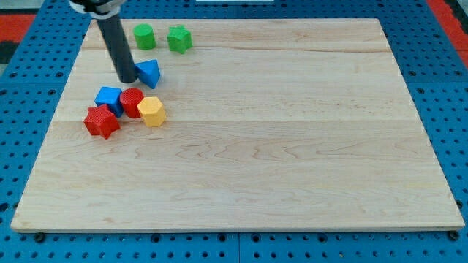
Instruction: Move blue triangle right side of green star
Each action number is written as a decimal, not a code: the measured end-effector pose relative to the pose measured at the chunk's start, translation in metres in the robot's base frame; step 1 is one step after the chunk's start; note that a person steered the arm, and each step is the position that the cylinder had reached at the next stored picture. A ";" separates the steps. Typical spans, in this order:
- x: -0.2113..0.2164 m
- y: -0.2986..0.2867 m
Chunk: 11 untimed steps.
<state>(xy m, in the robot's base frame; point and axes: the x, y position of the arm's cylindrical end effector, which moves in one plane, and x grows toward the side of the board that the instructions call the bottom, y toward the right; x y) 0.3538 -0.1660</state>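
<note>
The blue triangle [150,73] lies near the board's upper left. My tip [129,78] touches its left side; the dark rod rises up and to the left from there. The green star [179,39] sits above and to the right of the triangle, close to the board's top edge, apart from it.
A green cylinder [144,35] stands left of the star. Below my tip a cluster sits together: a blue cube [109,98], a red cylinder [131,102], a yellow hexagon [151,111] and a red star [101,121]. The wooden board [292,146] lies on a blue pegboard.
</note>
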 end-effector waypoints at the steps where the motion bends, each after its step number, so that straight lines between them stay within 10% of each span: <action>1: 0.000 0.049; 5: -0.039 0.019; 11: -0.074 0.133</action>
